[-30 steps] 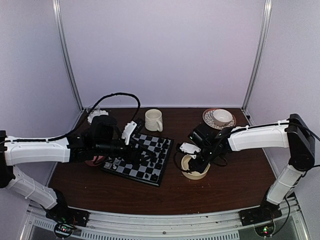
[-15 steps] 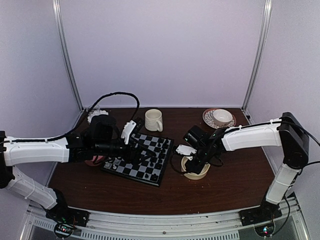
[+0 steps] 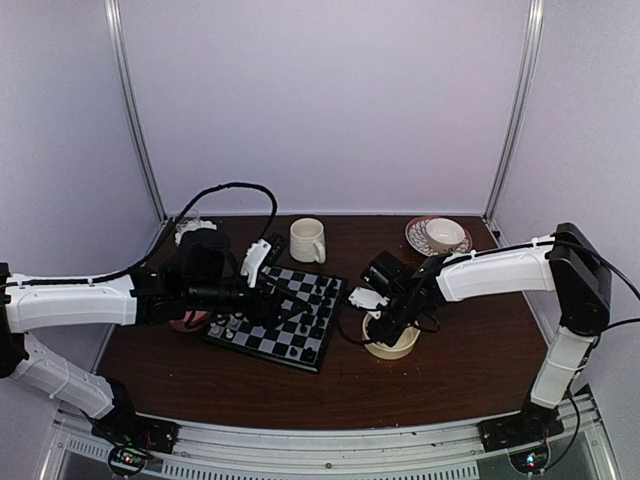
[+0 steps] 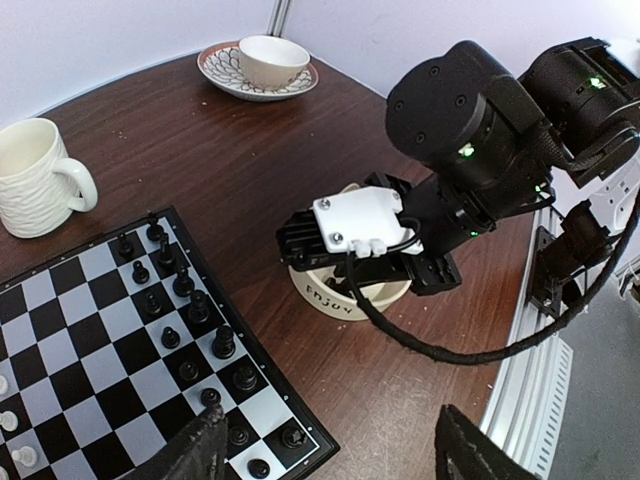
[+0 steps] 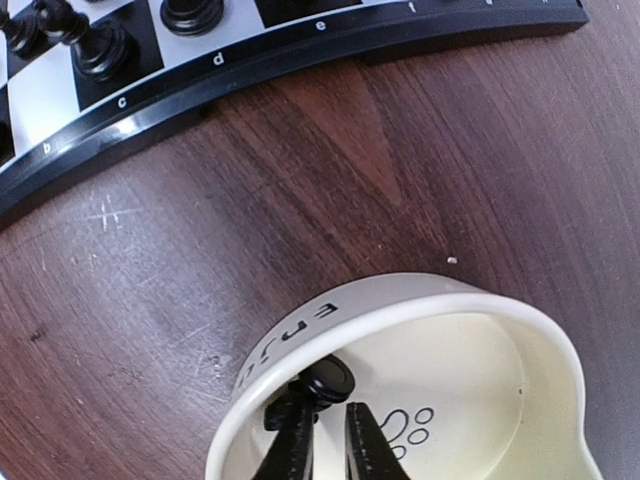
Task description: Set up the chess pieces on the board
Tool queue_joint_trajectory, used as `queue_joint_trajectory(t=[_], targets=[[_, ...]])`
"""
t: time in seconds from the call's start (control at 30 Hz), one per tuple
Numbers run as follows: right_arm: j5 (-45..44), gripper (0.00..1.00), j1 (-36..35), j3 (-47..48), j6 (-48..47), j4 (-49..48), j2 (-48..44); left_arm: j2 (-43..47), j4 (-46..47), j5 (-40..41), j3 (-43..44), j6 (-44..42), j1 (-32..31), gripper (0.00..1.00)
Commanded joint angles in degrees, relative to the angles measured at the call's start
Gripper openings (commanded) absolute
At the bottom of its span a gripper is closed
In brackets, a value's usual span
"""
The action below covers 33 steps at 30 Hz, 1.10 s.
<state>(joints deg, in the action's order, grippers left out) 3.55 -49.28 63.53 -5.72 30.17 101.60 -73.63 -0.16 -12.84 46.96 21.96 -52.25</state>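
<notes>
The board [image 3: 262, 345] lies left of centre, with black chess pieces [image 4: 188, 312] along its right side and white ones [image 4: 10, 421] at its left edge. My left gripper [image 4: 336, 455] hangs open and empty over the board. My right gripper [image 5: 328, 425] reaches down into the cream bowl [image 5: 420, 295], just right of the board [image 5: 300, 62]. Its fingers stand almost together, with a thin slit of bowl showing between them. A black chess piece [image 5: 330, 380] lies on its side against the left fingertip; whether it is pinched does not show.
A cream mug [image 3: 307, 240] stands behind the board. A cup on a patterned saucer [image 3: 440, 236] sits at the back right, a glass dish of white lumps [image 3: 195, 230] at the back left. A reddish bowl [image 3: 188, 322] shows under my left arm.
My right arm has shifted slightly left and lower over the cream bowl, and its fingers have drawn nearly together. The left arm has not moved.
</notes>
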Motion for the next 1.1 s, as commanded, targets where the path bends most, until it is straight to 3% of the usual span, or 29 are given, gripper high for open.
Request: queue_joint_trajectory(t=[0.0, 0.37, 0.43, 0.47, 0.53, 0.77, 1.07], targets=[[-3.29, 0.06, -0.36, -0.25, 1.68, 0.04, -0.10, 1.58, 1.04, 0.44, 0.06, -0.77, -0.31, 0.71], [-3.08, 0.04, -0.38, -7.06, 2.55, -5.99, -14.12, 1.10, 1.39, 0.65, -0.02, -1.04, -0.28, 0.71], [-2.84, 0.09, -0.38, -7.88, 2.63, -7.10, -15.55, 0.88, 1.56, 0.61, 0.02, -0.75, -0.27, 0.71], [-2.96, 0.17, -0.38, -8.13, 2.73, -7.26, -15.76, 0.86, 1.57, 0.55, 0.08, -0.65, -0.28, 0.71], [-3.28, 0.28, -0.38, -7.90, 2.72, -7.01, -14.73, 0.70, 1.65, 0.46, 0.06, -0.39, -0.25, 0.72], [-5.35, 0.37, 0.58, -5.73, 5.61, -6.82, -7.91, 0.76, 1.74, 0.38, 0.02, -0.25, -0.30, 0.72], [0.86, 0.38, 1.87, -4.10, 8.59, -9.09, -2.77, 0.42, 1.66, 0.49, 0.11, -0.29, -0.31, 0.72]])
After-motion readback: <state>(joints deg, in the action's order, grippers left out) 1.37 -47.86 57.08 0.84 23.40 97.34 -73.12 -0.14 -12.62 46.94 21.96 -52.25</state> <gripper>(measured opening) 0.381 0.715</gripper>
